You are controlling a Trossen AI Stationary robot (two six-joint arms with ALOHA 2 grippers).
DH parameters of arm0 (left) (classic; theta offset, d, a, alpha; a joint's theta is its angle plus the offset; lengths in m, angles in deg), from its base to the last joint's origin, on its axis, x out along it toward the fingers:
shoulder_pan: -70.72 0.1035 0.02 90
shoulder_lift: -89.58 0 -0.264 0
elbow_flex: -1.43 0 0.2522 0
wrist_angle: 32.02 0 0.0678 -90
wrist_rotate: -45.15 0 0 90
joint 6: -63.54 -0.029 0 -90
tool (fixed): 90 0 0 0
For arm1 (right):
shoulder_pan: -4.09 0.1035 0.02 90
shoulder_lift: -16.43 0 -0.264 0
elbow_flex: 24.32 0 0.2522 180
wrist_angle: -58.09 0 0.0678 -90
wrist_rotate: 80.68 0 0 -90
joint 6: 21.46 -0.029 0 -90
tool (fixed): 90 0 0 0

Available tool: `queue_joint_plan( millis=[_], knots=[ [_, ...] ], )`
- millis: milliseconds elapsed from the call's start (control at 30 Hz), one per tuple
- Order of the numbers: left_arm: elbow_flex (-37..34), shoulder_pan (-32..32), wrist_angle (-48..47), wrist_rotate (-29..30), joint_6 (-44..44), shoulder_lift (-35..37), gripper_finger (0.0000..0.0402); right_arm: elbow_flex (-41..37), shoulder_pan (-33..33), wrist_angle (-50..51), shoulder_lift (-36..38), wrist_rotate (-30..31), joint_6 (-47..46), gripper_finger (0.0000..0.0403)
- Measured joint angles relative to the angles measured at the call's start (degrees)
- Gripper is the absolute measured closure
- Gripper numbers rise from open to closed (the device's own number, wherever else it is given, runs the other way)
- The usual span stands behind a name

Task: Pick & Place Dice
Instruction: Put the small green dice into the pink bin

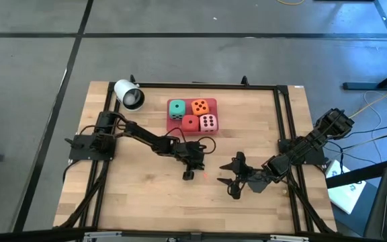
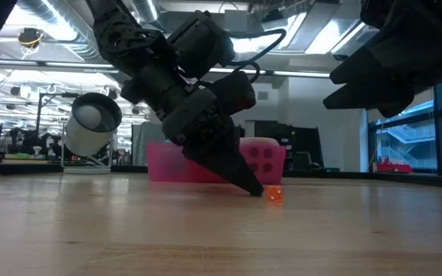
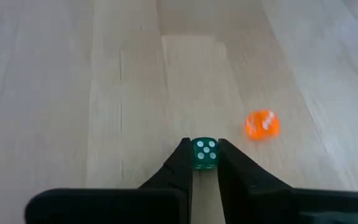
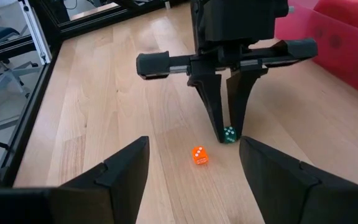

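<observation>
Four fist-sized dice sit in a pink bin (image 1: 169,125) at the table's far middle: teal-green (image 1: 177,109), orange (image 1: 200,106), red (image 1: 190,123) and pale pink (image 1: 207,122). Nearer the middle, my left gripper (image 1: 188,175) points down at the table, shut on a tiny green die (image 3: 204,153) with white pips. A tiny orange die (image 3: 262,124) lies on the wood right beside it. My right gripper (image 4: 194,142) hovers open just to the right, facing the left gripper, and touches nothing. My left gripper pinches the tiny green die (image 4: 229,134) between its two fingertips (image 3: 182,152), holding opposite side faces at the fingers' very ends. The fingers come steeply from above, slanting toward the table's right. The die is at the table surface; whether it rests on the wood I cannot tell.
A white cylindrical object (image 1: 129,94) stands at the far left of the table, left of the bin. A black frame rail (image 1: 284,114) runs along the table's sides and far edge. Bare wood lies across the near half of the table.
</observation>
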Motion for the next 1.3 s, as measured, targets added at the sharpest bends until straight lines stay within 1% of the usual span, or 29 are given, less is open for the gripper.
queue_joint_plan(
  millis=[100, 200, 333, 400, 533, 633, 700, 800, 900, 967, 1067, 1167, 1300],
  knots=[
    [-0.1, 0.7, -2.6, 0.1, -1.4, 3.6, 0.0369, 0.0, 0.0, -0.4, 0.0, 0.0, 0.0, 0.0152],
    [-0.4, 1.3, -8.2, 1.4, -2.9, 7.9, 0.0370, 0.0, 0.0, -1.4, 0.0, 0.0, 0.0, 0.0152],
    [-0.3, 1.7, -13.4, 5.9, -5.1, 14.8, 0.0370, 0.0, -0.9, -4.3, 0.1, -0.1, 0.6, 0.0152],
    [-0.3, 1.7, -14.8, 8.2, -6.4, 18.1, 0.0369, 0.0, -2.3, -6.9, 0.2, -1.5, 1.6, 0.0152],
    [-0.3, 1.7, -15.1, 11.4, -9.6, 23.9, 0.0371, 0.0, -6.9, -13.7, 0.2, -9.2, 3.8, 0.0152],
    [-0.1, 0.9, -15.2, 15.3, -12.0, 27.8, 0.0370, 0.0, -10.7, -17.6, 0.2, -12.5, 5.7, 0.0152],
    [-0.1, 0.1, -15.8, 19.0, -14.2, 29.7, 0.0370, 0.1, -13.5, -19.5, 0.2, -15.0, 5.9, 0.0152],
    [-0.2, -1.5, -15.9, 25.9, -17.9, 32.2, 0.0371, 0.0, -18.5, -21.8, 0.2, -20.5, 5.9, 0.0152],
    [-0.2, -3.0, -15.6, 32.7, -21.5, 33.1, 0.0371, 0.0, -23.9, -25.6, 0.2, -27.0, 5.7, 0.0152],
    [-0.2, -3.6, -15.4, 35.6, -23.6, 33.1, 0.0370, 0.0, -27.5, -29.0, 0.2, -32.1, 4.9, 0.0152],
    [-0.2, -3.9, -15.4, 38.2, -25.0, 33.0, 0.0370, 0.0, -32.1, -31.8, 0.2, -38.8, 4.0, 0.0152],
    [-0.1, -3.9, -15.3, 40.5, -26.4, 32.7, 0.0371, 0.2, -35.7, -31.8, 0.1, -44.0, 1.3, 0.0152],
    [-0.1, -3.6, -13.2, 41.1, -27.6, 32.8, 0.0370, 1.4, -38.2, -31.2, -1.4, -46.8, 0.5, 0.0152]
  ],
)
